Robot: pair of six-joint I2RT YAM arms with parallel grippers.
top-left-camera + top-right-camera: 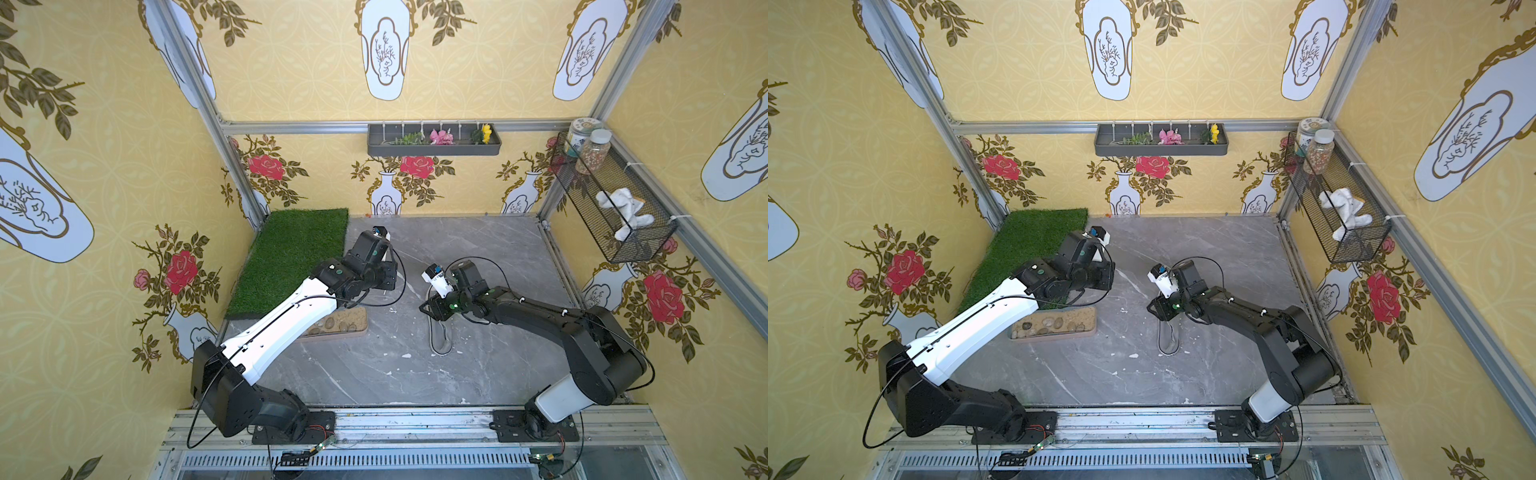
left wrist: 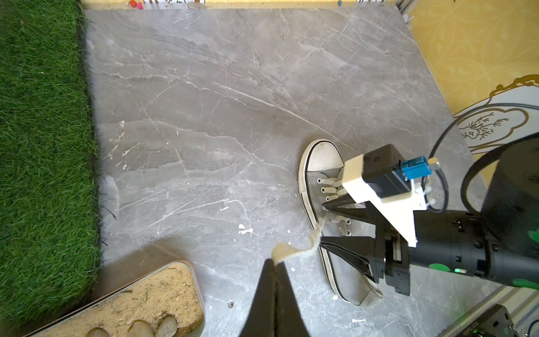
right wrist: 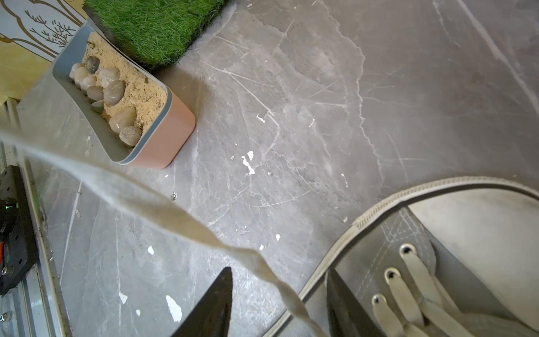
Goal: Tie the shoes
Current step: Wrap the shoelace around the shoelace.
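left claw [image 2: 275, 262]: clamps end of flat pale-grey lace [image 3: 175, 211] | right claw [image 3: 280, 271]: wide, straddling that lace (above the grey canvas low-top sneaker [image 2: 320, 154])

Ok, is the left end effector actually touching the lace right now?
Touching. The left wrist view shows the left end effector shut on the pale end of the lace, which trails back to the shoe.
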